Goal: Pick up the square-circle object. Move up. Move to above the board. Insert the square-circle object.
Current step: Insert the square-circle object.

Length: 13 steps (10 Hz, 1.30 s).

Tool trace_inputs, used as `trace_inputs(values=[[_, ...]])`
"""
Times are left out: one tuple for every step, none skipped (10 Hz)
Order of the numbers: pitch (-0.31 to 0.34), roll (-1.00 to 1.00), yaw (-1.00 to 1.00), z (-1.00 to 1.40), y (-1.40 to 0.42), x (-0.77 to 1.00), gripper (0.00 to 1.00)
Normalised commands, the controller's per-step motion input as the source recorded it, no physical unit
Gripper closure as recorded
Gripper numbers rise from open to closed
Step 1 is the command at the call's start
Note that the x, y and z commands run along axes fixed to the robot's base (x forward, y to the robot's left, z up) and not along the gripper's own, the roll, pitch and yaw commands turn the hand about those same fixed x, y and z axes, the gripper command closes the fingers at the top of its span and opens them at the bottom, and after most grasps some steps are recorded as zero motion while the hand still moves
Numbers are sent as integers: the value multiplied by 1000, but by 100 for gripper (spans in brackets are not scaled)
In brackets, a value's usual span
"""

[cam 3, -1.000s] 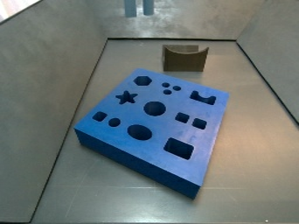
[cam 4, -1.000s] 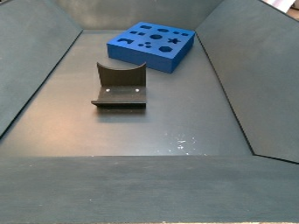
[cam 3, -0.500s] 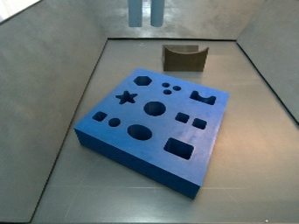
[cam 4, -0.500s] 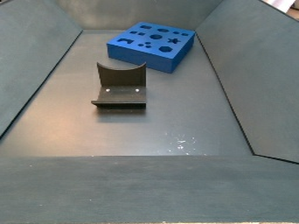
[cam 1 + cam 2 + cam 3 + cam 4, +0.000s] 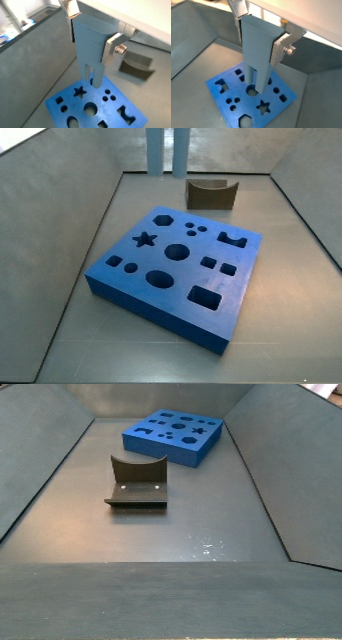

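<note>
Square-circle object [image 5: 91, 47] clamped in claw [image 5: 92, 27], above board [image 5: 93, 107]

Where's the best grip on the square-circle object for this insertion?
Its upper end, from above, jaws on two opposite narrow sides, as the gripper holds the square-circle object now. It hangs upright above the board, its lower end free for a hole.
</note>
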Motion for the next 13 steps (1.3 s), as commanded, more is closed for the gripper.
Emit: trace_inputs(values=[[-33,-46,-983,-457,-49,0,100],[-9,-70,-531,-534,-280,-383,100],[0,-93,-231,-509,-289,-500,100],[0,-116,31,-94,0,-9,100],[0,-10,0,-143,-17,0,100],[0,0,57,-506,-211,-374,100],[0,0,171,-546,-309,-554,100],[0,0,120,-497,-329,-534,100],[-3,-3,86,-406,-317,-537,100],[-34,-73,114,-289,-274,-443,100],[-63,-86,71,-11,0,-163,100],[0,0,0,0,0,-17,100],[0,0,-23,-277,-77,-20,100]])
